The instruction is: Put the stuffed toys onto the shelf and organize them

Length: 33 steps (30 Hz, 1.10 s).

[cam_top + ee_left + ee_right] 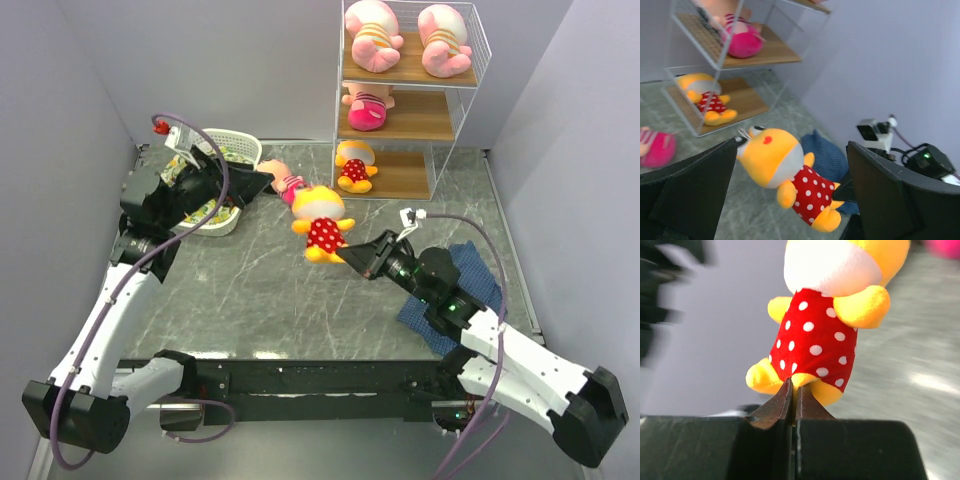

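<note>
1. Fingers [775, 407] of the right gripper [792, 397] pinch the bottom edge of the orange-yellow plush bear in a red white-dotted shirt [815, 345], its body beyond their tips.
2. That bear hangs above the grey stone-patterned table [260, 300], in front of the 3-tier white-wire, brown-board shelf [405, 178].
3. On the left gripper [255, 183], the fingers are spread and empty.
</note>
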{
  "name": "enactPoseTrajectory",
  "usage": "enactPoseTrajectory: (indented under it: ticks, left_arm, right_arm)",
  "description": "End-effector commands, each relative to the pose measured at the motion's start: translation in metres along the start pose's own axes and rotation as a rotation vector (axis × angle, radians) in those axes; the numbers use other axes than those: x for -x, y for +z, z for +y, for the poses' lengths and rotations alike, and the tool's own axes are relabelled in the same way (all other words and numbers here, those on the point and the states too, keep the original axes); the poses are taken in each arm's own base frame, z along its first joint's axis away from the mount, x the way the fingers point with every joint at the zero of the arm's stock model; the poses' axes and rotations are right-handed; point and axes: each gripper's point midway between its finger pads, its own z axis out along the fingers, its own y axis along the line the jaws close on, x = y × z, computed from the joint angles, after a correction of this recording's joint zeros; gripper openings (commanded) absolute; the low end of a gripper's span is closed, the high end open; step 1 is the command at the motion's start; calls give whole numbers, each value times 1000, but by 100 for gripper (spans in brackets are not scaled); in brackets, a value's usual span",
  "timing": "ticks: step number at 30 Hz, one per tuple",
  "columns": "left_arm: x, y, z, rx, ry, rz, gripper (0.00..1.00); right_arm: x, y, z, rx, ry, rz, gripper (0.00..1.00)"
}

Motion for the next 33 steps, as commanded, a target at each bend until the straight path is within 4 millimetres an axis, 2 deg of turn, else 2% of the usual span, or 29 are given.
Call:
enactPoseTrajectory:
  ticks: [1,4,5,7,8,10,11,12,14,18,22,25,29,33]
  left_arm:
    - [-15,-6,47,222,119,98,96]
    - [-14,-13,69,334,176,99,96]
    - [-16,-18,77,374,191,94,96]
    - [-13,-31,99,502,222,53,96]
    - [-18,-41,106,550,225,39,97]
    - [-12,-55,121,653,241,-29,96]
    - [-20,-64,126,674,241,-37,96]
    - [-22,-67,125,672,243,-46,96]
    - [-22,-77,130,713,255,-88,96]
    - [-18,-82,129,732,253,-102,96]
    - [-20,-82,127,735,250,-101,96]
    - [-20,-80,125,725,249,-93,96]
    - [-23,-81,126,731,249,-83,96]
    - [-21,-82,124,739,261,-89,96]
  right_arm:
    - [-11,-27,-94,-329,-265,58,0]
    - [-31,-31,-127,-413,-324,167,0]
    - [-40,-33,-146,-478,-324,210,0]
    - [-48,-38,-165,-541,-316,237,0]
    - [-54,-40,-176,-578,-309,259,0]
    - [-52,-44,-192,-659,-313,249,0]
    - [-55,-50,-203,-715,-313,272,0]
    - [-48,-49,-207,-752,-323,250,0]
    - [-47,-54,-215,-806,-320,257,4]
    - [-37,-55,-212,-859,-258,225,40]
    - [-41,-56,-195,-881,-31,166,55]
    - [-46,-58,-183,-889,158,114,60]
    - [-41,-70,-179,-973,345,10,62]
    - [-34,-60,-168,-921,454,-63,61]
